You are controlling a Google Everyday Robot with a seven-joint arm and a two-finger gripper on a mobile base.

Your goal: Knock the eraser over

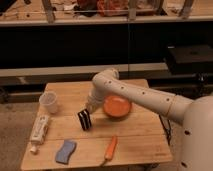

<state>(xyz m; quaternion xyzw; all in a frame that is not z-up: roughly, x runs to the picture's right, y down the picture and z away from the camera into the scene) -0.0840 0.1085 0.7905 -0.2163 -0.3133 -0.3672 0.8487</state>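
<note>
Wood makes the whole work surface, a pale wooden table [135, 142], and I go over it from the left side to the right.

At the far left lies a white tube with a small cap [39, 131], along the table edge. Behind it stands a translucent plastic cup [48, 102]. Nearer to the front edge lies a wavy blue sponge [65, 151], flat on the wood.

Then comes the thing of my task: the eraser [85, 120], a small black rectangular block with a pale stripe through its middle. It stands upright on its narrow side, near the middle of the table, and is not yet knocked over.

My gripper [90, 110] is just beside the eraser, at its upper right, and seems to touch its top or nearly so. My fingers are fully closed and they have hold of nothing.

To do this step well, I judge that I should push with the closed fingers high on the block, across its thin direction and toward the left, so it tips instead of sliding. The push should be short and low in force, because the cup and the tube lie on that side.

Further right, an orange carrot [110, 149] lies near the front edge, and a round orange bowl [117, 107] sits just under my arm.
</note>
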